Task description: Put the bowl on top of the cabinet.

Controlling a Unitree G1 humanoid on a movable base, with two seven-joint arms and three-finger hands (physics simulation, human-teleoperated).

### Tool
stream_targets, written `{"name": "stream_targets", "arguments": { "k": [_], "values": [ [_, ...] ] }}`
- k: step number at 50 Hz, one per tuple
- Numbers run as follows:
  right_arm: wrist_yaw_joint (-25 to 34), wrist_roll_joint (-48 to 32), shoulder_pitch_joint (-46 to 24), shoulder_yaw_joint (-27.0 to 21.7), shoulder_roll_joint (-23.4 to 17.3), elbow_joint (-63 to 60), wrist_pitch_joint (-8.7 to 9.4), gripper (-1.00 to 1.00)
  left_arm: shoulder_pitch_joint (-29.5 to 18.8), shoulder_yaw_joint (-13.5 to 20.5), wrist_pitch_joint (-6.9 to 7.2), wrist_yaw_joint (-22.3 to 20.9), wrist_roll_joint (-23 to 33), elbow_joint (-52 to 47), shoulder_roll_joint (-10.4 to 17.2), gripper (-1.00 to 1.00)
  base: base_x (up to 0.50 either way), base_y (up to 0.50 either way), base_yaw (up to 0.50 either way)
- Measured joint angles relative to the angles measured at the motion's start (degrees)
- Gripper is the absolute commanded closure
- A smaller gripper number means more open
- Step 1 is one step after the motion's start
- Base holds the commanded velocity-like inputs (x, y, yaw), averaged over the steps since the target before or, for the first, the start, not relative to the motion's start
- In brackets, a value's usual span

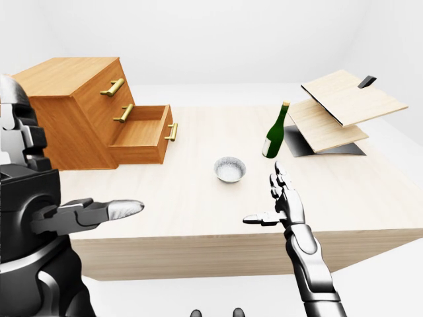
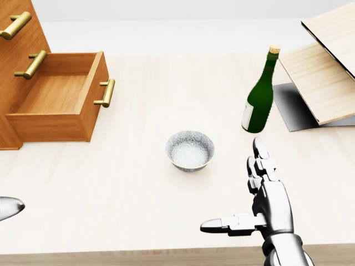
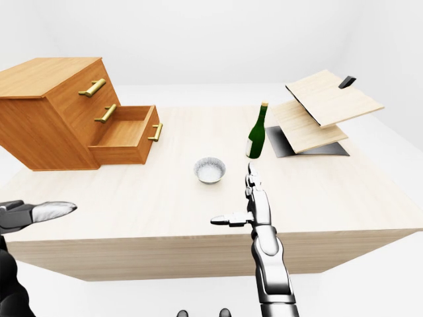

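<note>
My right hand [image 2: 265,202] hovers with fingers [image 2: 260,151] spread, empty, just right of the bowl [image 2: 189,150]. My left hand [image 1: 99,212] is also spread, well apart. The bowl sits on the desk [image 2: 111,188], below the cabinet's [image 1: 69,109] open drawer [image 2: 58,105] in the head view.

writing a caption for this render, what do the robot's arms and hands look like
The right hand is glossy silver-grey metal with segmented, jointed fingers and dark seams at the knuckles, on a slim silver forearm with darker inset panels. The left hand has a smooth, rounded silver fingertip on a bulkier, blocky dark grey to black arm. No cables, sleeves or markings are visible.
</note>
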Motion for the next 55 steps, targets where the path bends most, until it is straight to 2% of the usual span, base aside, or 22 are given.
{"name": "stream_targets", "arguments": {
  "k": [15, 55],
  "values": [
    [0.06, 0.05, 0.24, 0.04, 0.02, -0.89, 0.23, -1.0, -2.63, 8.85, 0.0, 2.8, -7.48, -1.91, 5.06, -1.0, 0.0, 0.0, 0.0],
    [-0.07, 0.18, 0.09, -0.62, -0.23, -2.39, 0.82, -1.0, -3.95, 23.18, 0.0, 8.23, -19.61, 1.49, 15.81, -1.0, 0.0, 0.0, 0.0]
  ]
}}
